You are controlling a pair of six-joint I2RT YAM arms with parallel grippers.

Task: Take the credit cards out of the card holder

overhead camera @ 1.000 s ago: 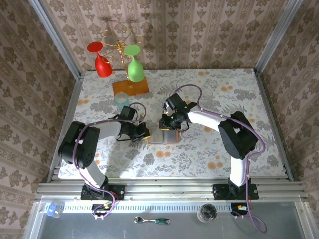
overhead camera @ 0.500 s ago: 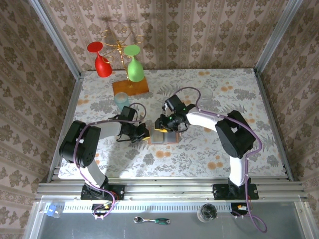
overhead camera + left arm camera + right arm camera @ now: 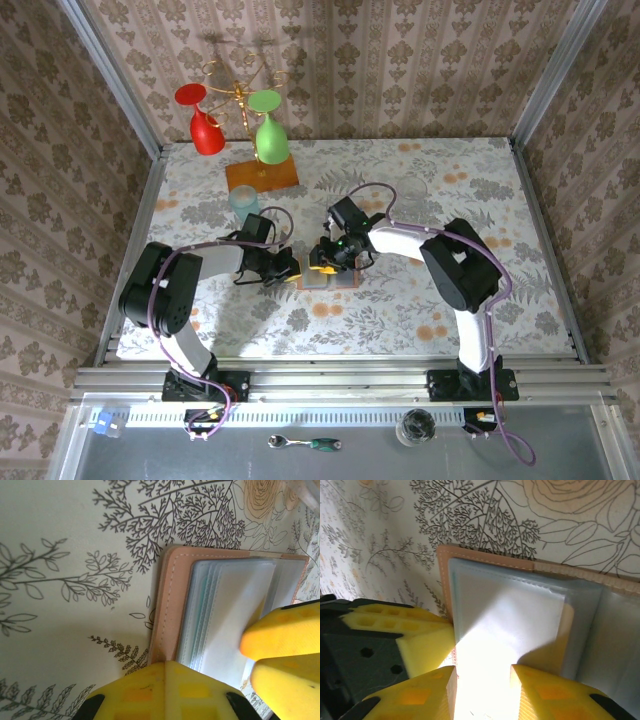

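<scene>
Right gripper point(image 3: 322, 256): has slid leftward over the card holder point(image 3: 169, 605) in the past second and now sits just beside the left gripper point(image 3: 287, 268), which has stayed put.
Right jaws: a narrow gap stands between the two yellow fingers point(image 3: 555, 695), lowered onto the clear sleeves point(image 3: 225, 600). White glare fills that gap, so I cannot tell whether a sleeve is nipped.
Left jaws: closed, with the tips against the holder's stitched side edge. The fingers themselves hide whether any leather is caught between them.
Card holder: lies open and flat near the middle of the table point(image 3: 450, 290), between the two grippers. From above it is mostly covered by them, and in the right wrist view its right part runs off the frame.
Credit cards point(image 3: 566, 627): inside the sleeves. A tan strip and a faint teal tint show through the plastic; the count is unclear.
Edges: a pink leather rim with pale stitching runs round the sleeves, and the sleeve stack fans slightly along one side.
Open room: bare table lies to the right and toward the arm bases. Behind the left gripper stand a pale cup point(image 3: 243, 200) and a glass rack point(image 3: 262, 176), both well apart from the holder.
</scene>
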